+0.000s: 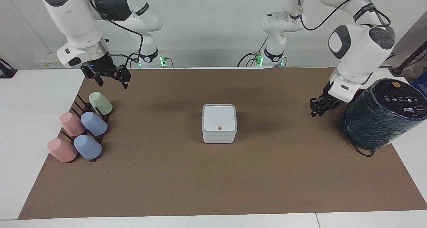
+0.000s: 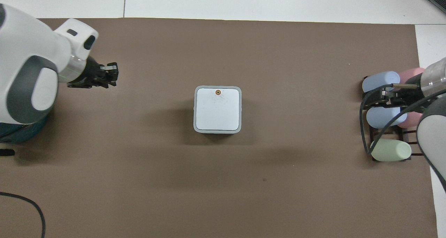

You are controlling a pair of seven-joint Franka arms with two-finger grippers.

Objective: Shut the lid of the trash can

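Observation:
The small white trash can (image 1: 219,137) stands in the middle of the brown mat, and it also shows in the overhead view (image 2: 194,129). Its lid (image 1: 219,118) lies flat and shut on top, orange dot up; in the overhead view the lid (image 2: 217,109) sits square in its rim. My left gripper (image 1: 315,112) is shut and empty, in the air over the mat beside the dark-green cylinder, well apart from the can; it also shows in the overhead view (image 2: 112,74). My right gripper (image 1: 112,78) is open and waits over the cup rack (image 2: 378,99).
A large dark-green wrapped cylinder (image 1: 383,112) with a black cable stands at the left arm's end of the table. A dark rack with several pink, blue and green cups (image 1: 81,131) lies at the right arm's end. The brown mat (image 1: 213,181) covers most of the table.

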